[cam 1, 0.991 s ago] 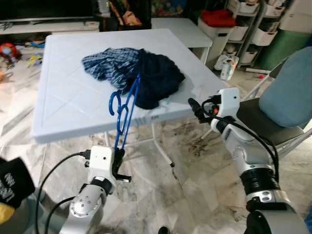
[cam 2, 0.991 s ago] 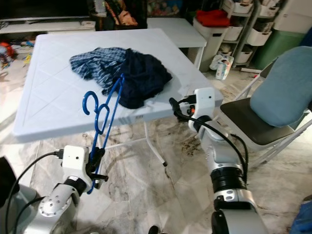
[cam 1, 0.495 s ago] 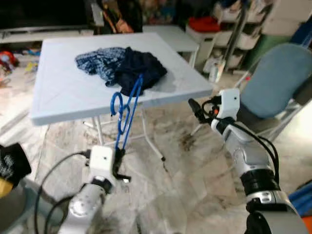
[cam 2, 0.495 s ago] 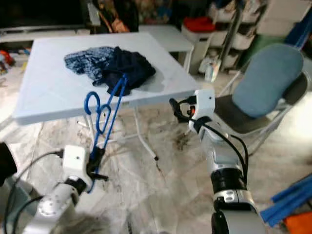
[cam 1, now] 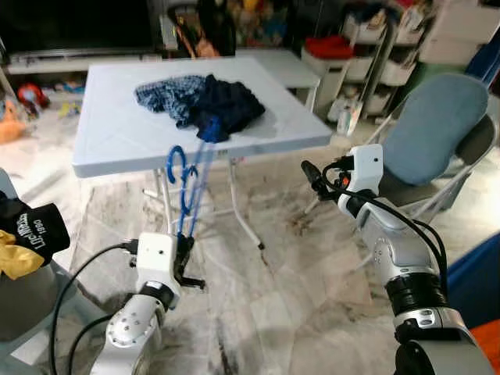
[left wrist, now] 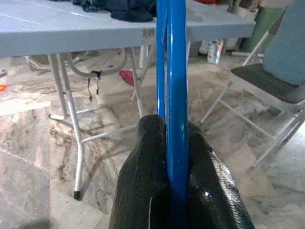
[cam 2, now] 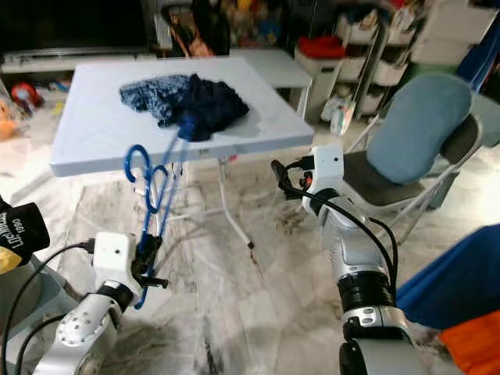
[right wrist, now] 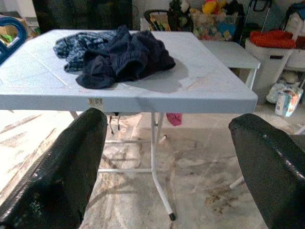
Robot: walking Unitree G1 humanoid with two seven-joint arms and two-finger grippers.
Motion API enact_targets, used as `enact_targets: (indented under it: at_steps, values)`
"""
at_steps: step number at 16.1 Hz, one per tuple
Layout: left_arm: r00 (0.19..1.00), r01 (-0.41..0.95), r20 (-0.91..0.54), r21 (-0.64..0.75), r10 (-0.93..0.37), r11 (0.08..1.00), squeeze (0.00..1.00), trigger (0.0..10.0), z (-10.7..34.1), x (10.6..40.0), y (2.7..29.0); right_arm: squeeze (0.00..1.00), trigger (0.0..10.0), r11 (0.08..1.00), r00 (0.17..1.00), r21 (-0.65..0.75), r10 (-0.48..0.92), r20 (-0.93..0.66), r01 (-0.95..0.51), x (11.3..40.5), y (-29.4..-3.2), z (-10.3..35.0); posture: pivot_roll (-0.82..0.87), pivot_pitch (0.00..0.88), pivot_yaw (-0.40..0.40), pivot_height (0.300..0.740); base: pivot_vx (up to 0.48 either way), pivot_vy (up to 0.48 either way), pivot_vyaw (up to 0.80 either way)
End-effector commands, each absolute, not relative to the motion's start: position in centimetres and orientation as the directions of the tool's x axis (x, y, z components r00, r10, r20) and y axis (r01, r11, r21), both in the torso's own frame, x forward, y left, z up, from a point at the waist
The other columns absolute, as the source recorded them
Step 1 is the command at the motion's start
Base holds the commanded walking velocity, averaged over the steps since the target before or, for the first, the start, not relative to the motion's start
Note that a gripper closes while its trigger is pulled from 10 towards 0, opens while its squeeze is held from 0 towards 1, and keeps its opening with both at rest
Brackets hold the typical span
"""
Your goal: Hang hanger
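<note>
Your left gripper (left wrist: 174, 157) clamps the blue hanger (cam 1: 190, 181) before the white table (cam 1: 117, 133); your right gripper (right wrist: 167, 157) gapes, facing that table.

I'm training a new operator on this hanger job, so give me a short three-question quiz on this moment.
1. True or false: the left end effector is shut on the blue hanger.
2. What lies on the white table? A) folded towels B) a heap of dark and checked clothes C) a stack of plates
3. Fill in: the right end effector is ____, holding nothing.

Key
1. True; its fingers clamp the hanger's lower bars, hook uppermost.
2. B, the clothes are piled near the table's front edge.
3. open; its fingers stand wide apart, facing the table.
</note>
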State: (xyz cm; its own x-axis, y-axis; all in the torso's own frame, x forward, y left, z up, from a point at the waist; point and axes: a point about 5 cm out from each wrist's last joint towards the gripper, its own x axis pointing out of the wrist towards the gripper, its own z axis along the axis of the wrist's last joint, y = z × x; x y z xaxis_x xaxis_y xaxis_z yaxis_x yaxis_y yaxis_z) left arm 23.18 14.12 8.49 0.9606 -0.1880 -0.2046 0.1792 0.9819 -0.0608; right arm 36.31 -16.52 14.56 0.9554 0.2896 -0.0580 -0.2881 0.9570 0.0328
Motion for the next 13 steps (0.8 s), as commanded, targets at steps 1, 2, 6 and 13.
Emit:
enact_targets:
  at_steps: [1, 2, 6, 13]
  values:
    - [0.955, 0.197, -0.211, -0.067, -0.207, 0.978, 0.0, 10.0, 8.7, 23.3, 13.8, 0.0, 10.0, 0.957, 0.956, 0.018, 0.291, -0.046, -0.29, 36.5, -16.7, 15.1, 0.0, 0.0, -0.066, 0.74, 0.0, 0.0, 0.0]
    - [0.953, 0.201, -0.22, -0.065, -0.21, 0.978, 0.0, 10.0, 8.6, 23.2, 13.9, 0.0, 10.0, 0.956, 0.955, 0.015, 0.293, -0.047, -0.292, 36.5, -16.7, 15.1, 0.0, 0.0, -0.066, 0.74, 0.0, 0.0, 0.0]
    - [0.77, 0.47, -0.495, 0.014, -0.402, 0.883, 0.0, 10.0, 5.4, 21.4, 16.3, 0.0, 10.0, 0.728, 0.799, -0.329, 0.546, -0.252, -0.601, 35.8, -17.4, 14.3, 0.0, 0.0, -0.065, 0.74, 0.0, 0.0, 0.0]
    - [0.603, 0.713, -0.539, 0.035, -0.587, 0.701, 0.0, 10.0, 5.8, 21.1, 15.5, 0.0, 10.0, 0.234, 0.462, -0.442, 0.713, -0.528, -0.866, 33.9, -18.7, 14.5, -0.02, 0.0, -0.053, 0.74, 0.0, 0.0, 0.0]
